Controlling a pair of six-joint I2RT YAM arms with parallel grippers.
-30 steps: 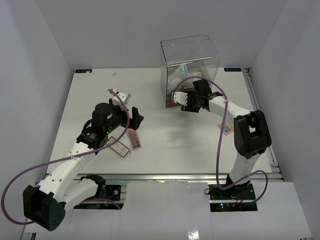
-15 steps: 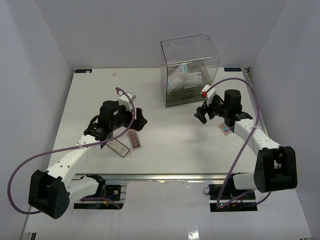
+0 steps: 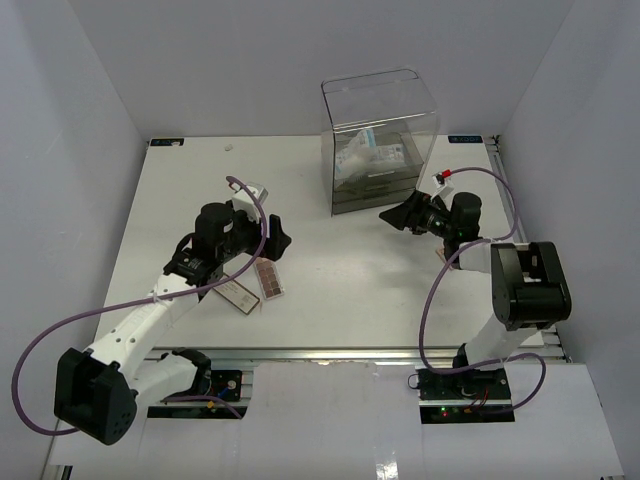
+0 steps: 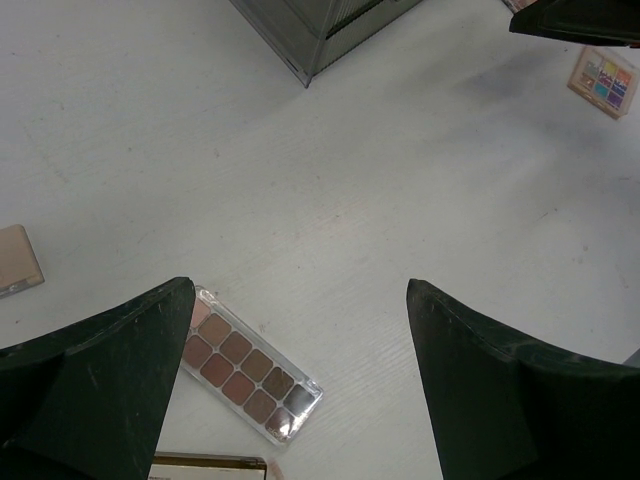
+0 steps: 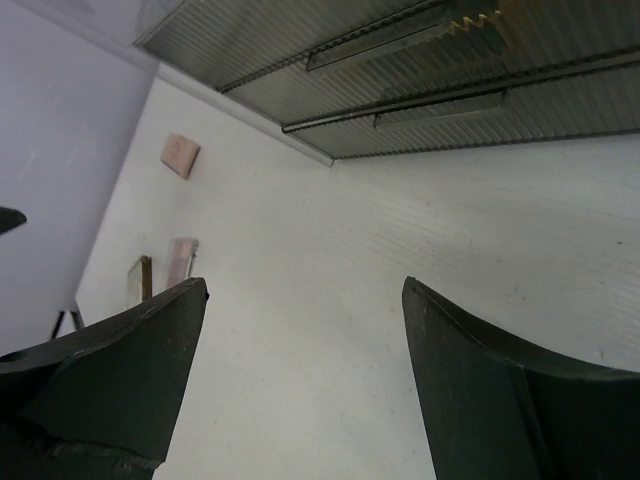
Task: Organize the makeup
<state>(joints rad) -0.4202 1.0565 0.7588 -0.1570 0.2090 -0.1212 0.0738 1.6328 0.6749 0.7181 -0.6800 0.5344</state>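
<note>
My left gripper (image 3: 277, 237) (image 4: 300, 290) hangs open over the table, just behind a brown eyeshadow palette (image 3: 270, 278) (image 4: 245, 365). A gold-edged palette (image 3: 238, 295) (image 4: 210, 464) lies beside the brown one. A pale pink palette (image 3: 254, 190) (image 4: 16, 259) lies further back. My right gripper (image 3: 395, 216) (image 5: 305, 285) is open and empty, low in front of the clear drawer box (image 3: 380, 135) (image 5: 420, 70), pointing left. White-blue sachets (image 3: 363, 155) lie inside the box. The multicoloured palette (image 3: 450, 256) (image 4: 603, 80) lies under my right arm, partly hidden.
The table's right rail (image 3: 520, 230) runs close to my right arm. White walls enclose the table on three sides. Purple cables (image 3: 245, 215) loop off both arms. In the right wrist view the far palettes (image 5: 183, 260) show small at the left.
My right gripper has turned and opened wider in front of the drawer box. My left arm has shifted only slightly.
</note>
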